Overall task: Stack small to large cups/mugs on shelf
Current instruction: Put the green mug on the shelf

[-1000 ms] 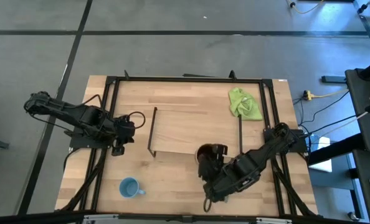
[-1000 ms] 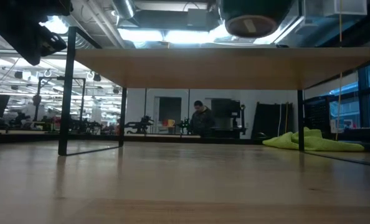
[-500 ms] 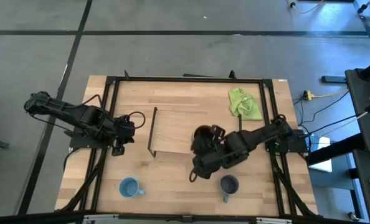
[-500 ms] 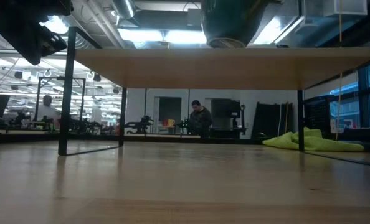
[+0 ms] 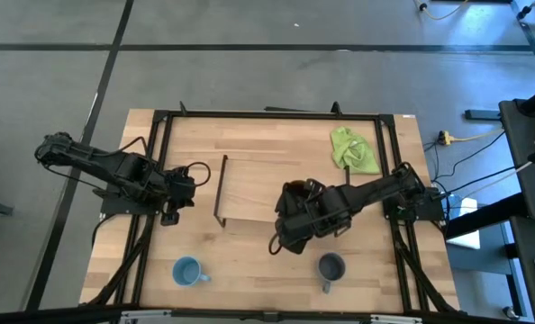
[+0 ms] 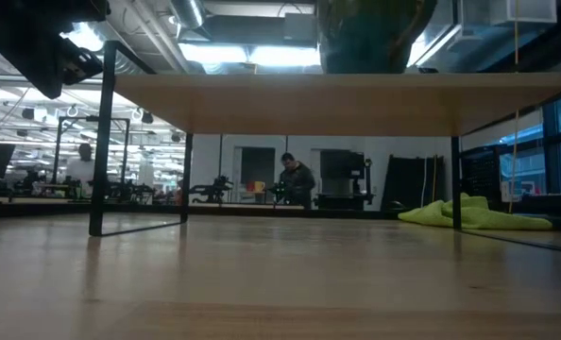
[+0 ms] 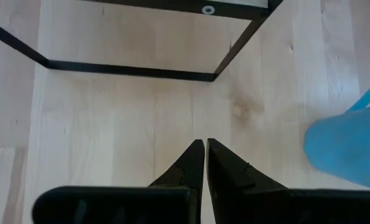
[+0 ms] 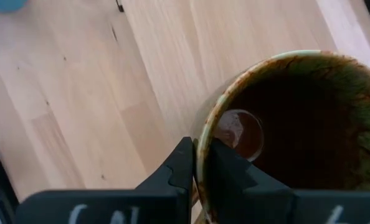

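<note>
The brown mug (image 5: pixel 294 195), glossy dark inside, is upright over the middle of the shelf (image 5: pixel 249 189), with my right gripper (image 5: pixel 289 219) shut on it. In the low view the mug (image 6: pixel 370 38) reaches down to the shelf board's top (image 6: pixel 337 99); whether it rests there I cannot tell. A light blue mug (image 5: pixel 187 271) and a dark grey-blue mug (image 5: pixel 330 267) stand on the table near its front edge. My left gripper (image 7: pixel 205 149) hangs shut over the table's left part, touching nothing, with the light blue mug (image 7: pixel 347 146) beside it. My right gripper pinches the brown mug's wall at the rim (image 8: pixel 202 155), with one finger (image 8: pixel 228 168) inside the mug and the other (image 8: pixel 180 165) outside. The fingers come from above, slanting down from the table's right side. The mug stays upright, its opening up.
A lime-green cloth (image 5: pixel 353 150) lies crumpled at the table's far right, seen low on the right in the low view (image 6: pixel 479 215). Black frame bars (image 5: pixel 267 115) run around the tabletop. A person (image 6: pixel 297 179) stands in the room far behind the table.
My right gripper has carried the brown mug toward the table's far edge, over the shelf, and a little downward, rolling somewhat. As the arm swung away, the dark grey-blue mug near the front edge came into view.
</note>
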`<state>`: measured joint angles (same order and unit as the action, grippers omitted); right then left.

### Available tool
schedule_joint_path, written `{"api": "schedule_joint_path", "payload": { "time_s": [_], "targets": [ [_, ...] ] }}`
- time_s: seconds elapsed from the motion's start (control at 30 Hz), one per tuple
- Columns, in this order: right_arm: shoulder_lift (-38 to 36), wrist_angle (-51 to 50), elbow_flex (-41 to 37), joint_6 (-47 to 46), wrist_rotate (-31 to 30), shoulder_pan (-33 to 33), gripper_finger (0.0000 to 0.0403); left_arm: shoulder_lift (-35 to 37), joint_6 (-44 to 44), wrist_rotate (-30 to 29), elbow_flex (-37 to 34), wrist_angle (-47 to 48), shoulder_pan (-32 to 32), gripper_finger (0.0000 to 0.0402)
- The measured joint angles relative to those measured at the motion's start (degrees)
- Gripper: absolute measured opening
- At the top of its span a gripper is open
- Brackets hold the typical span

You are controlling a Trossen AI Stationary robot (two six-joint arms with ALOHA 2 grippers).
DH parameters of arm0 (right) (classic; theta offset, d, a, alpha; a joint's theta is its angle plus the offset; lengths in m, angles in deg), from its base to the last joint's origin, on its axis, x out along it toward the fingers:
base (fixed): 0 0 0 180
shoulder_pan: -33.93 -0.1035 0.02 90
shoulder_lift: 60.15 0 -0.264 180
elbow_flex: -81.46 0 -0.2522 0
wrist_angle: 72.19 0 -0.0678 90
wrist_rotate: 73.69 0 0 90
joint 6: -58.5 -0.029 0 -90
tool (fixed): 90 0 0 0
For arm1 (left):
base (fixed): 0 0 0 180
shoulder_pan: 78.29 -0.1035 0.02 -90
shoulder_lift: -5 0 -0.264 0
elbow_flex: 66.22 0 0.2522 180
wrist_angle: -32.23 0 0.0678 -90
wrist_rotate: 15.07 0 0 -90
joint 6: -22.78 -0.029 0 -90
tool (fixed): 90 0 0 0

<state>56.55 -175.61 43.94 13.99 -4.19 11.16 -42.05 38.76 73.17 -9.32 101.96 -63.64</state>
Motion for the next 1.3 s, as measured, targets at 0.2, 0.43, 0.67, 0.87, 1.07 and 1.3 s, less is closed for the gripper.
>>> {"api": "schedule_joint_path", "payload": {
  "time_s": [0.2,0.43,0.67,0.87,1.07,1.3],
  "targets": [
    [-1.7,-0.7,-0.4,-2.9,-0.7,0.1,0.0037,0.0,-0.8,0.0,0.0,0.1,0.0,0.0014],
    [-4.3,-0.5,-0.6,-4.8,-1.8,0.1,0.0037,0.0,-1.6,0.0,0.0,0.1,0.0,0.0014],
    [-4.9,0.0,-7.2,-5.1,2.5,-0.1,0.0037,0.0,-1.5,0.0,0.0,0.1,0.0,0.0014],
    [-4.6,-0.5,-6.0,-6.3,1.1,-0.8,0.0038,0.0,-1.5,0.2,0.0,0.0,0.0,0.0014],
    [-4.9,-0.6,-5.2,-6.5,1.4,-0.8,0.0039,0.0,-1.5,0.2,0.0,0.0,0.0,0.0014],
    [-5.0,-0.5,-5.2,-6.2,0.6,-0.8,0.0046,0.0,-1.2,0.2,0.0,0.0,0.0,0.0014]
  ]
}}
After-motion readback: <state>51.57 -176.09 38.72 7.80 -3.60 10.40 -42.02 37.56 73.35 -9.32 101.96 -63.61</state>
